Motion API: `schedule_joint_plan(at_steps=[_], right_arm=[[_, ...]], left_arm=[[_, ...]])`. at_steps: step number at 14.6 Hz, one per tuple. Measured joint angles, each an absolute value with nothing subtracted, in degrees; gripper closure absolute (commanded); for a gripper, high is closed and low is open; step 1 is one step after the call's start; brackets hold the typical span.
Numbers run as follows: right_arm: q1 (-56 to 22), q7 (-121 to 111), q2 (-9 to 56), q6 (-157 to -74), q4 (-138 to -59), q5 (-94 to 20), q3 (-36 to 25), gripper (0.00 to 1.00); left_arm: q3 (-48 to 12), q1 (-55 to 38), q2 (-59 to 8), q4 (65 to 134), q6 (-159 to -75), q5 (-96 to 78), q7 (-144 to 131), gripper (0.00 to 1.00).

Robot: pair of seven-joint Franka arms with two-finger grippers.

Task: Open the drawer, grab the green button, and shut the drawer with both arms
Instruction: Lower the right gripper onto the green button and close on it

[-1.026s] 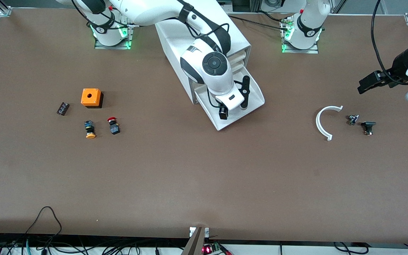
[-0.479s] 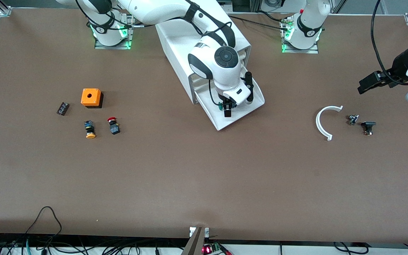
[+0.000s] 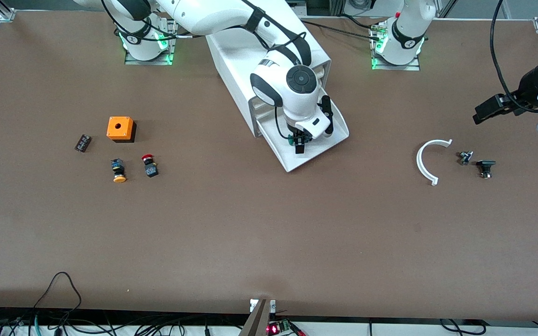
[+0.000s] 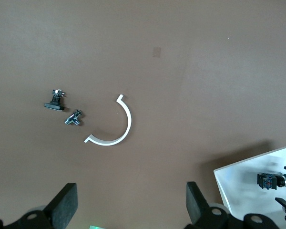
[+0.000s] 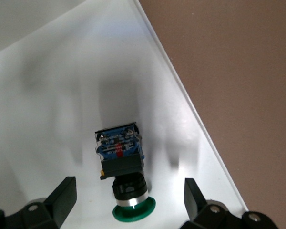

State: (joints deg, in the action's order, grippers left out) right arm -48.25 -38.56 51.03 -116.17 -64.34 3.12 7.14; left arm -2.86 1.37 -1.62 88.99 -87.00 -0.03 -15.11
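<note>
Right gripper (image 3: 300,143) has dropped into the open drawer (image 3: 332,140), jaws spread wide, the button (image 5: 124,164) lying between them — grasp looks imminent. Left gripper (image 4: 131,207) waits, released, over bare table.

drawer (image 5: 62,71): glossy white plastic; button (image 5: 121,162): green plastic cap, metal collar; table (image 3: 269,233): matt brown
</note>
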Motion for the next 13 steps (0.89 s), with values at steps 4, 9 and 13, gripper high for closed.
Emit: schedule_joint_plan(at_steps=[4, 9, 13], right_arm=[[-48.46, -38.56, 51.86, -116.68, -64.32, 3.13, 7.14, 0.0], [-49.34, -38.56, 51.93, -116.93, -64.06, 3.13, 7.14, 0.02], [-49.87, -38.56, 52.25, -116.94, -64.06, 3.15, 6.97, 0.13]], left_arm=[[-2.76, 1.39, -1.62, 88.99, -87.01, -0.03, -15.11, 0.0], [-2.51, 1.46, -1.63, 89.05, -87.01, -0.03, -15.11, 0.0], [-1.93, 1.78, -1.75, 89.49, -87.77, -0.03, -15.11, 0.0]])
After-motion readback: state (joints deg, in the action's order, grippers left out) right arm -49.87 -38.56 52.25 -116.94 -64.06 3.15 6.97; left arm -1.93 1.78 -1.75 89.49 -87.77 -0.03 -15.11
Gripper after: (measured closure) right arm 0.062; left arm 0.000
